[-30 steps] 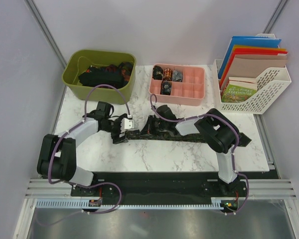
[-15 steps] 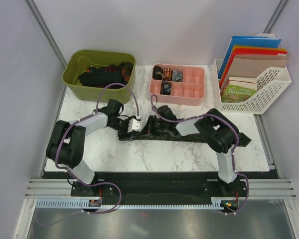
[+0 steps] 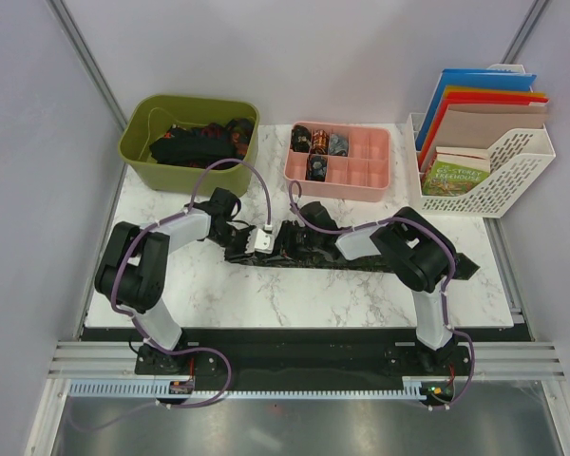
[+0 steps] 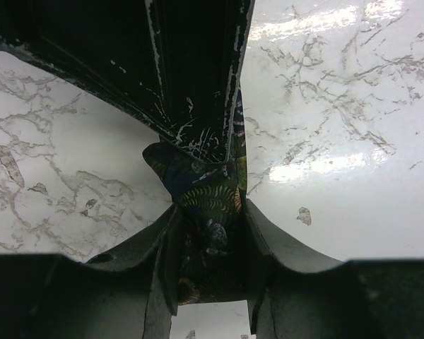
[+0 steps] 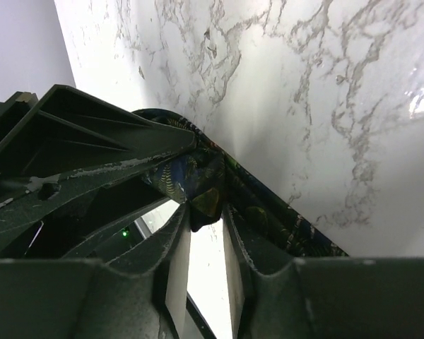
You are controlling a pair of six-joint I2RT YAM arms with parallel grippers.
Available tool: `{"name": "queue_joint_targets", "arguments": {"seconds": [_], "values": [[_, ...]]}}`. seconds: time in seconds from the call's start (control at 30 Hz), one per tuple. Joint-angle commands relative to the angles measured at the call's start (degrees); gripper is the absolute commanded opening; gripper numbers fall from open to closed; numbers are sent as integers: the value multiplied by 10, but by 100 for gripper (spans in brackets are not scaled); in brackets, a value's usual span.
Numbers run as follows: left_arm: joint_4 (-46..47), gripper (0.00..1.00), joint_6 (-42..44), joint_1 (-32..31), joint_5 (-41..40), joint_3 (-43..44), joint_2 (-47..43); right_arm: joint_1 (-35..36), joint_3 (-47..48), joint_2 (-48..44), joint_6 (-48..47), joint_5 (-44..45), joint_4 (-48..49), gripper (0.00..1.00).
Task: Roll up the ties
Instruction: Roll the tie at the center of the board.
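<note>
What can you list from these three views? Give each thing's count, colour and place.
table: one, white marble, under everything
bin: one, olive green, far left
heaped ties: dark, count unclear, in the bin
tray: one, pink, compartmented, far centre
rolled ties: four, dark patterned, in the tray's left compartments
file rack: one, white, far right
folders: several, blue, orange, red, tan, upright in the rack
book: one, green cover, front of the rack
loose tie: one, dark patterned, across the table's middle
cables: purple, along both arms
left arm: black and grey, near left
right arm: black and grey, near right
left end effector: shut on the loose tie
right end effector: partly open around the loose tie
</note>
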Motion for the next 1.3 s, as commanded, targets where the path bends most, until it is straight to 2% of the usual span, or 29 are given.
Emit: {"name": "queue_joint_targets", "arguments": {"seconds": [0.0,0.2,0.43,0.5,0.73,0.8,0.83,0.93,1.07,1.27], "values": [[-13,41,33,-3,-15,14,8,-3,13,-7,9,-8,7,34],[-16,41,38,-4,-15,14,7,-5,26,-7,6,-6,3,39],[-20,41,48,-4,-21,14,10,-7,36,-2,7,-5,6,40],[-20,41,48,-5,-22,15,12,-8,36,0,7,-3,7,37],[-21,44,30,-2,-27,22,14,-7,39,14,-26,11,-38,15],[-22,49,24,2,-29,23,9,-7,39,15,-35,16,-48,11],[-21,55,14,5,-27,26,0,-7,39,17,-44,20,-58,8],[-29,62,2,26,-8,34,-17,-7,40,24,-57,27,-75,3],[-36,64,10,52,2,34,-34,-7,43,31,-64,35,-85,0],[-39,64,14,56,15,26,-36,-7,48,36,-71,40,-92,0]]}}
